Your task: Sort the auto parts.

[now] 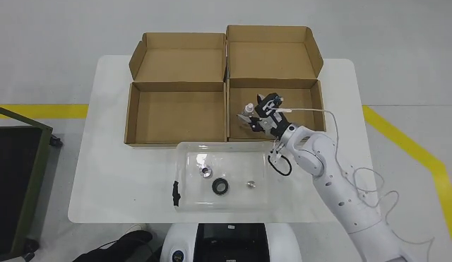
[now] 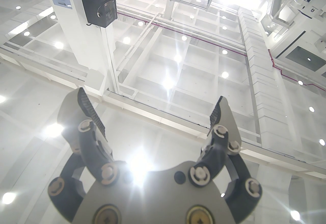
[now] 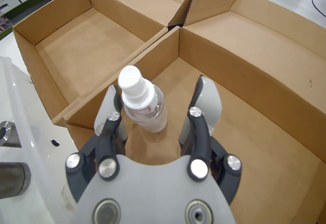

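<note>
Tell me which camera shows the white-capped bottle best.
The right wrist view: the bottle is close and large, between the open fingers of the right gripper, above the floor of the cardboard box. The top view shows it tiny, by that box's left wall. The left wrist view faces the ceiling.

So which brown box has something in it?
The right-hand box, under the right gripper: a small white-capped bottle sits inside, between the open jaws. The left-hand box has a bare floor.
</note>
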Controlling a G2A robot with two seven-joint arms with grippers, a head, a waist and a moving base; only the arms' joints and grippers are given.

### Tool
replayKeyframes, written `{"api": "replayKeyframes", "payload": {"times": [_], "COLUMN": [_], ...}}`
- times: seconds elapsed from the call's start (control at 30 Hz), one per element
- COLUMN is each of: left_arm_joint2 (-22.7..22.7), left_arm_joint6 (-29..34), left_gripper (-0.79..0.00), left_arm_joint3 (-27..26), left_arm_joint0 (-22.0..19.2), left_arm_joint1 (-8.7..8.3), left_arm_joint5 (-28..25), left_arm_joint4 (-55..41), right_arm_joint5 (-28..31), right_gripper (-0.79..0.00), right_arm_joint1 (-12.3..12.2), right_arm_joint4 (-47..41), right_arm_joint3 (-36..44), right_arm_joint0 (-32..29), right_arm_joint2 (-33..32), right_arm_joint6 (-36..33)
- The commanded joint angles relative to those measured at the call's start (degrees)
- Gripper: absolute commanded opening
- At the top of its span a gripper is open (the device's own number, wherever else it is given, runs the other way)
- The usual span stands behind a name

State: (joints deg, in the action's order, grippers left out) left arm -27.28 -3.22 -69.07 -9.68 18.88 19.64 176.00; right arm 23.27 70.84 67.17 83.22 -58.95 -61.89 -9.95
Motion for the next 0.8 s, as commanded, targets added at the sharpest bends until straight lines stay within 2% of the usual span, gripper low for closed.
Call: {"api": "replayKeyframes", "payload": {"times": [0.0, 0.23, 0.37, 0.6, 0.77], "left_arm_joint2": [0.0, 0.0, 0.0, 0.0, 0.0], "left_arm_joint6": [0.0, 0.0, 0.0, 0.0, 0.0], "left_gripper": [0.0, 0.0, 0.0, 0.0, 0.0], "left_arm_joint3": [0.0, 0.0, 0.0, 0.0, 0.0], "left_arm_joint0": [0.0, 0.0, 0.0, 0.0, 0.0], "left_arm_joint1": [0.0, 0.0, 0.0, 0.0, 0.0], "left_arm_joint5": [0.0, 0.0, 0.0, 0.0, 0.0], "left_arm_joint4": [0.0, 0.0, 0.0, 0.0, 0.0], "right_arm_joint5": [0.06, 3.9, 7.42, 13.27, 15.95], "right_gripper": [0.0, 0.0, 0.0, 0.0, 0.0], "right_arm_joint1": [-0.2, -1.28, -1.9, -2.88, -3.6], "right_arm_joint4": [0.75, 3.86, 2.41, 0.28, 2.74], "right_arm_joint3": [1.88, 12.04, 17.9, 25.98, 31.05], "right_arm_joint0": [-0.61, -3.16, -5.7, -11.15, -14.37], "right_arm_joint2": [-0.68, -3.07, -4.54, -4.86, -4.83], "right_arm_joint6": [-0.16, -5.2, -8.25, -14.87, -18.56]}}
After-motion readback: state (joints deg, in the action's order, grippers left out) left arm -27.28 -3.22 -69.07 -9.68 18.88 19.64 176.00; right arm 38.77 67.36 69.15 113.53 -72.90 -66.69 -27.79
